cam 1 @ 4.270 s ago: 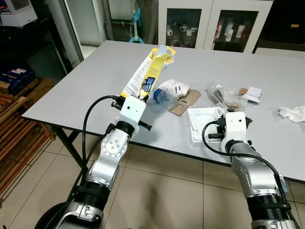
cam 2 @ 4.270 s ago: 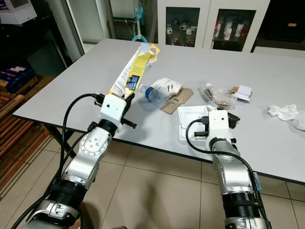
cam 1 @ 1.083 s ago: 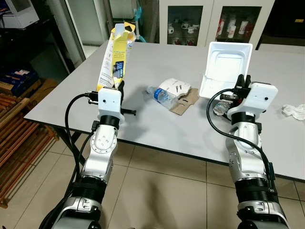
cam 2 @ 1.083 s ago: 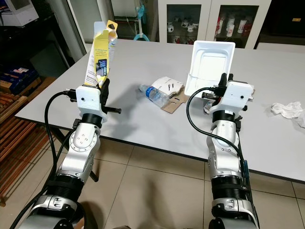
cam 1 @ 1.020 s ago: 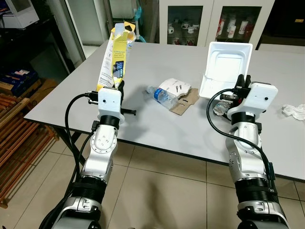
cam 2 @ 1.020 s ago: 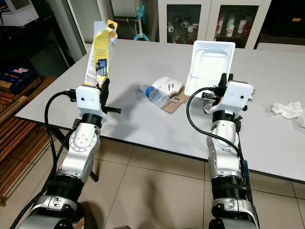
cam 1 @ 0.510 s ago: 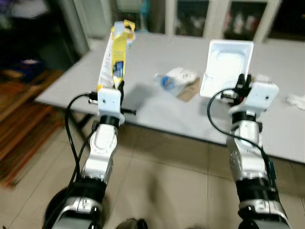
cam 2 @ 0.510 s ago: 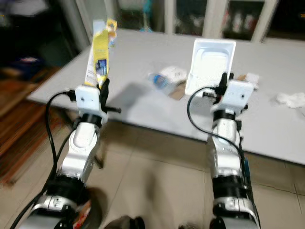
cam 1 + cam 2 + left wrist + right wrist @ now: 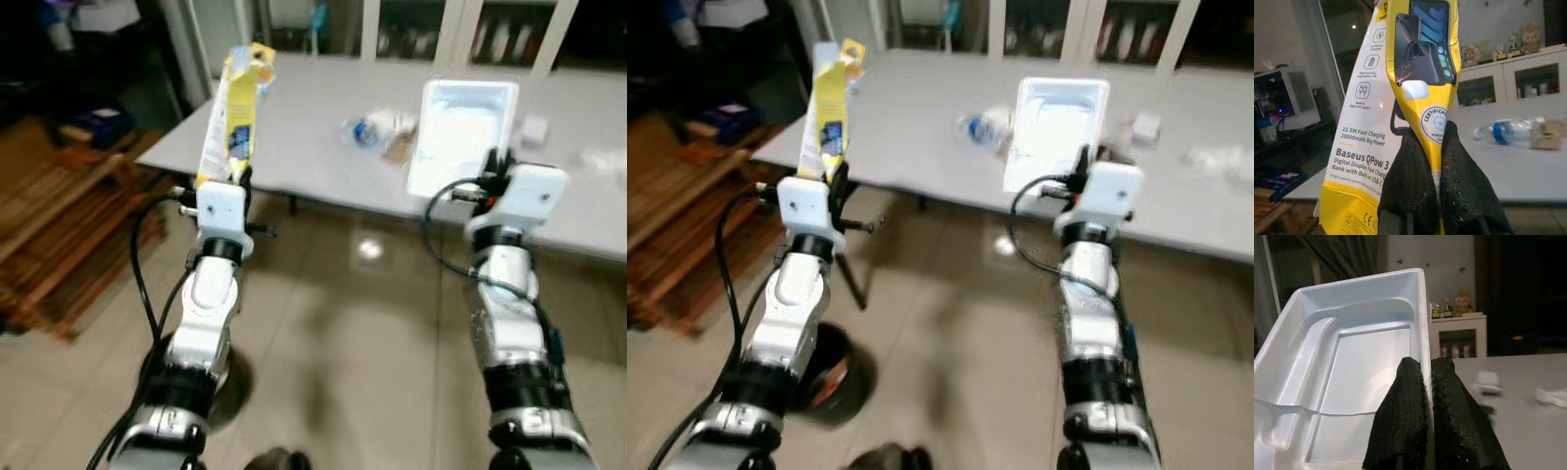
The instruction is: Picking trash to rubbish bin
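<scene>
Left pincer (image 9: 1437, 161) clamps yellow power-bank package (image 9: 233, 122), right pincer (image 9: 1427, 396) clamps white plastic tray (image 9: 1053, 122); keep both grips firm and upright toward black bin (image 9: 835, 377).

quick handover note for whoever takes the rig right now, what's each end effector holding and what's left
Left end effector: shut on the yellow package, held upright.
Right end effector: shut on the rim of the white plastic tray, also held up.
Both are off the grey table.
Left on the table: plastic bottle, other scraps, blurred.
Dark round container on the floor by the left arm, possibly the bin.
To do: drop both, then fetch the rest.
</scene>
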You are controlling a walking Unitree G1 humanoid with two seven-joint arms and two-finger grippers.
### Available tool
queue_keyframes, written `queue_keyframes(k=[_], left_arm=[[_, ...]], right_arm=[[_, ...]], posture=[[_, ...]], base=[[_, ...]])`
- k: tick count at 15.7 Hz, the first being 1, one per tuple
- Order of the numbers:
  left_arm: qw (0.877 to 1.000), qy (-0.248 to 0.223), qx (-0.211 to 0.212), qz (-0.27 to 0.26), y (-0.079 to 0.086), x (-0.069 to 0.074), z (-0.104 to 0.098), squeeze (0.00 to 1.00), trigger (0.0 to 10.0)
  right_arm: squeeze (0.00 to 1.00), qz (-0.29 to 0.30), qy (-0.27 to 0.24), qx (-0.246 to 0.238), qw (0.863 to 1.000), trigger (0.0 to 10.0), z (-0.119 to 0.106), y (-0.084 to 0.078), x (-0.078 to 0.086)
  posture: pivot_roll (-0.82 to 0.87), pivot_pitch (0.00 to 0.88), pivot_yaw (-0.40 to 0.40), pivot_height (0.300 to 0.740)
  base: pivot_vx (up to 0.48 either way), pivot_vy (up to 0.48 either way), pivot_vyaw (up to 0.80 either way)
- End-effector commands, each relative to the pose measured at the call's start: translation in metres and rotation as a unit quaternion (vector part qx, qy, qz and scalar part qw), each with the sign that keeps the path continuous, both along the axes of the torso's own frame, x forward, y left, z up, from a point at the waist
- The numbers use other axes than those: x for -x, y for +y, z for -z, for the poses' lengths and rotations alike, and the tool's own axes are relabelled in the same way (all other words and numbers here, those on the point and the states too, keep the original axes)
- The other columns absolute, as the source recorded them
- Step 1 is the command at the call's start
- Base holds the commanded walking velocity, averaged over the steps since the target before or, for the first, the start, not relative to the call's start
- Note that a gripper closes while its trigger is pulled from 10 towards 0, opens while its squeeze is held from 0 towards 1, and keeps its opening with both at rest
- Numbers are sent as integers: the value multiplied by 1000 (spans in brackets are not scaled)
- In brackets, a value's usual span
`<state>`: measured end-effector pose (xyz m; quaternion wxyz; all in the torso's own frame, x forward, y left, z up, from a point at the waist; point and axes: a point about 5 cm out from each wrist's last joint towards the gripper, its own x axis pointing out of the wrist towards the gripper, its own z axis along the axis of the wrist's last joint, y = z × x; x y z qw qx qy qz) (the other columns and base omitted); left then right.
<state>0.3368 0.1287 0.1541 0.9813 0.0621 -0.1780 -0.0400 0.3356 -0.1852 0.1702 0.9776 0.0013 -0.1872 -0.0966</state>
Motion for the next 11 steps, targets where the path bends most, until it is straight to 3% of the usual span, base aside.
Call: queue_keyframes(k=[1,7,11], left_arm=[[1000,-8,-1,0,1,-1,-5,0,10000],[1000,-3,-2,0,1,-1,-3,0,10000],[1000,8,-11,-5,1,-2,-1,0,10000]], right_arm=[[0,-4,-14,1,1000,10000,-8,1,-2],[0,-5,-10,2,1000,10000,-7,1,-2],[0,-9,-1,2,1000,10000,-5,2,-3]], posture=[[-6,6,83,740],[-3,11,82,740],[-3,13,82,740]], base=[[-274,0,0],[-229,0,0],[0,0,0]])
